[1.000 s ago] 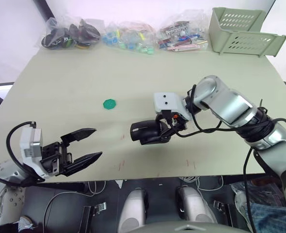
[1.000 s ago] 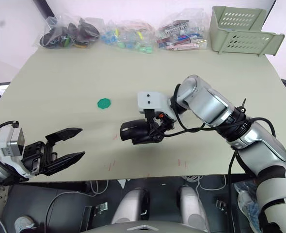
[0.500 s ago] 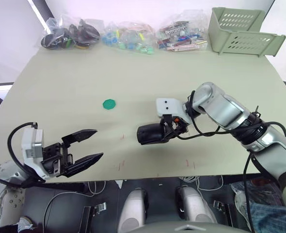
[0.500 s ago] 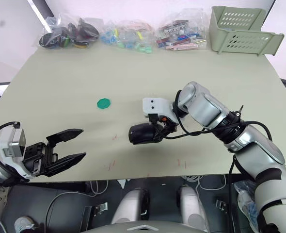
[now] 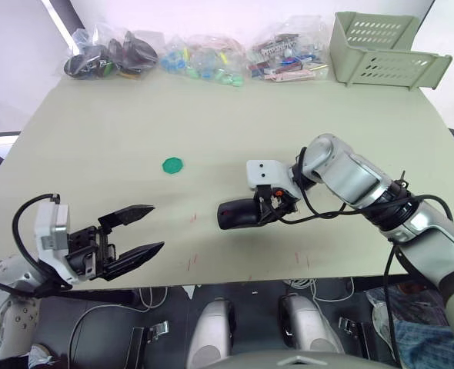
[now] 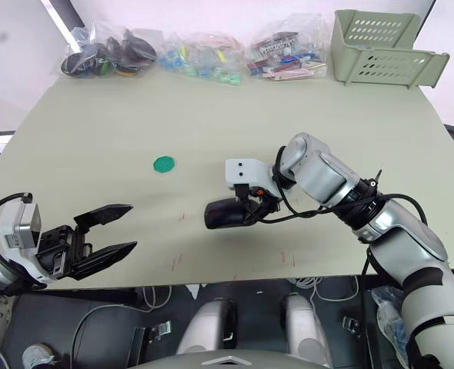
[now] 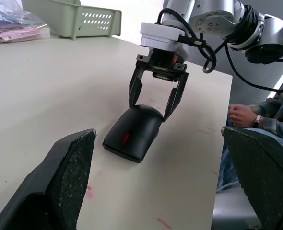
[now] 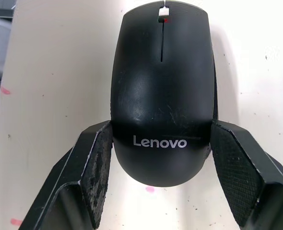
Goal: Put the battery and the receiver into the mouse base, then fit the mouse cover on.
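Observation:
A black mouse point(image 5: 238, 214) lies on the table with the glossy mouse cover point(image 8: 161, 91) seated on top, "Lenovo" at its rear and a red spot at its front slit. The mouse base is hidden under the cover. Battery and receiver are out of view. My right gripper point(image 5: 264, 209) straddles the mouse's rear end, and its fingers point(image 8: 99, 158) touch both sides. At the near left table edge my left gripper point(image 5: 156, 227) is open and empty, well apart from the mouse and pointing toward it point(image 7: 134, 129).
A flat green disc point(image 5: 173, 164) lies left of the mouse. Bags of small parts point(image 5: 204, 58) line the far edge, with a pale green basket point(image 5: 385, 50) at the far right. A seated person's hand point(image 7: 241, 115) shows beyond the table's right side.
My right gripper and the mouse have shifted a little to the right and toward the near edge. The left gripper has stayed where it was, open.

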Robot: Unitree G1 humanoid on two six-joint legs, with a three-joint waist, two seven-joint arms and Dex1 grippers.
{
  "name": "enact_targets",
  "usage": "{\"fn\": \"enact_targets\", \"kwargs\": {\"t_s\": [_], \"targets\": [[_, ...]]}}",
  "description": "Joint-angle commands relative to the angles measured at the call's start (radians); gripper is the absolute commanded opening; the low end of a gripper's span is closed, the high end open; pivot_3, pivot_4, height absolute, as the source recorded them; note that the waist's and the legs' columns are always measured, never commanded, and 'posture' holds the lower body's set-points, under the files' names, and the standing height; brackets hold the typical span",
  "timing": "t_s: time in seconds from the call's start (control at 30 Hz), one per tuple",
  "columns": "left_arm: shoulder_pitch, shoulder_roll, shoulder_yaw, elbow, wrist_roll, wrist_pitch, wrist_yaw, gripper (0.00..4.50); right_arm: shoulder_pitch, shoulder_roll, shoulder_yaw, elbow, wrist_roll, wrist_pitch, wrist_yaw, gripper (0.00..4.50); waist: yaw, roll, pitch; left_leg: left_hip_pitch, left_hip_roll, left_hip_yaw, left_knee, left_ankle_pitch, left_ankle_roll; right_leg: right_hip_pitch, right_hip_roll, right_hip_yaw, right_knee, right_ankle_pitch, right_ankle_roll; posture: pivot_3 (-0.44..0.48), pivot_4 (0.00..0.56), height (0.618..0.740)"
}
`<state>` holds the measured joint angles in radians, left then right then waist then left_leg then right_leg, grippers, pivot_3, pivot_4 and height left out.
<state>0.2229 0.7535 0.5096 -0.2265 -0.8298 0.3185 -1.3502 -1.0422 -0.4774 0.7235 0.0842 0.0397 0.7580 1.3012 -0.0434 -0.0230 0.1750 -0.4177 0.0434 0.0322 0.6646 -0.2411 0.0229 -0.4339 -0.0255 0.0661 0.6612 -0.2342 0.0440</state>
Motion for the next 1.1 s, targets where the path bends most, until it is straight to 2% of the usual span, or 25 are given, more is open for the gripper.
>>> {"fn": "enact_targets", "kwargs": {"t_s": [0.03,1.1], "targets": [[0.011,0.007,0.033,-0.033,-0.019,-0.005,-0.004,4.5,0.004,0.006,-0.015,0.012,-0.008,-0.005,0.004,3.06,-0.001,0.0,0.0,0.0,0.0,0.0,0.0,0.0,0.0,0.0,0.0,0.0,0.0,0.0,0.0,0.0,0.15,0.74],[0.004,-0.003,0.009,-0.019,-0.009,-0.015,-0.018,4.5,0.001,0.031,-0.03,-0.038,-0.02,0.004,0.018,3.06,0.0,0.0,0.0,0.0,0.0,0.0,0.0,0.0,0.0,0.0,0.0,0.0,0.0,0.0,0.0,0.0,0.15,0.74]]}}
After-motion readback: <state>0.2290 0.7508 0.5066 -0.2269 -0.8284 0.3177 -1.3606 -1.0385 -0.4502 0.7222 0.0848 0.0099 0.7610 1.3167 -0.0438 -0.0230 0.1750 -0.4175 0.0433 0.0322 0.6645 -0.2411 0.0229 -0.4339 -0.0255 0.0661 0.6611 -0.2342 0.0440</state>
